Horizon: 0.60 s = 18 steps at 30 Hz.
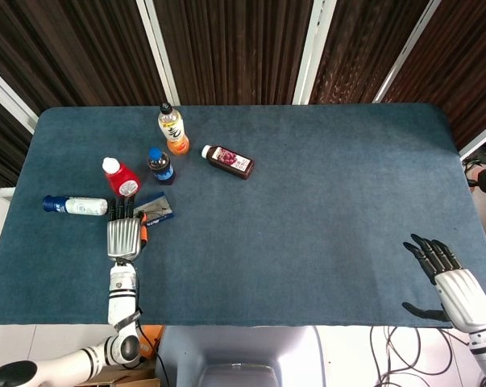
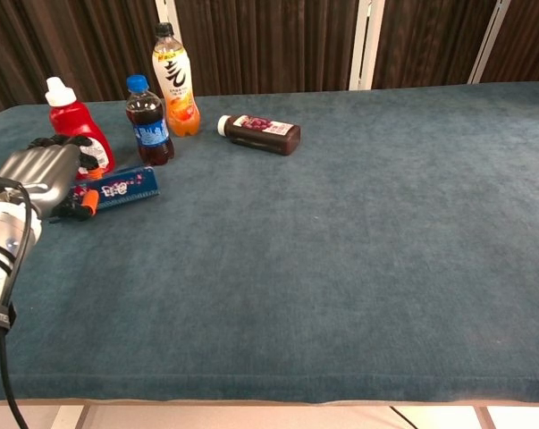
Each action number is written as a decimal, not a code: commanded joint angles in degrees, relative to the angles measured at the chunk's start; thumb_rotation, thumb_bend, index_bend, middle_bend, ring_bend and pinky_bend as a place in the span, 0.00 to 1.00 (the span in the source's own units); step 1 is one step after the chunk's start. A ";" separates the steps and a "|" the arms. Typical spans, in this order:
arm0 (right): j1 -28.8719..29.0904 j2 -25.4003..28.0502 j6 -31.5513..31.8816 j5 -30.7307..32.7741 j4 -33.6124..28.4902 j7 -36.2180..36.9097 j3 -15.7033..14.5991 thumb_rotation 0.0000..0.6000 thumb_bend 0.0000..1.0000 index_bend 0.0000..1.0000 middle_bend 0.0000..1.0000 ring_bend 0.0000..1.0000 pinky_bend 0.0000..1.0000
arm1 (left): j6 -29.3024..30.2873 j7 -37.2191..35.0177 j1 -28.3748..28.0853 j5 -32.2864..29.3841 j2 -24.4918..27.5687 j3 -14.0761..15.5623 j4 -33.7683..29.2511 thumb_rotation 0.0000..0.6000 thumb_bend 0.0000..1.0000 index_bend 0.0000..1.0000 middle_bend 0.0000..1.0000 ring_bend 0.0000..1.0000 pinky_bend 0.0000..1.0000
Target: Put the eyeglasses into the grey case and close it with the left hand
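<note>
The case (image 1: 155,212) (image 2: 119,187) lies open at the left of the table, its blue patterned side showing. The eyeglasses can still be seen in the open case. My left hand (image 1: 123,235) (image 2: 39,172) is just left of the case with its fingers stretched toward the red bottle, holding nothing. Whether its orange-tipped thumb touches the case end I cannot tell. My right hand (image 1: 450,280) hangs open off the table's front right corner, fingers spread.
Behind the case stand a red bottle (image 1: 118,175) (image 2: 72,128), a cola bottle (image 1: 160,165) (image 2: 148,120) and an orange drink bottle (image 1: 172,129) (image 2: 176,82). A dark bottle (image 1: 228,161) (image 2: 260,134) lies further right, and a white bottle (image 1: 75,205) lies at the far left.
</note>
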 commanded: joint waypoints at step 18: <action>-0.07 -0.14 0.07 0.42 -0.17 -0.30 0.15 1.00 0.25 0.00 0.00 0.00 0.00 | -3.94 3.97 -0.97 -4.88 5.71 -4.04 -7.62 1.00 0.50 0.64 0.08 0.00 0.00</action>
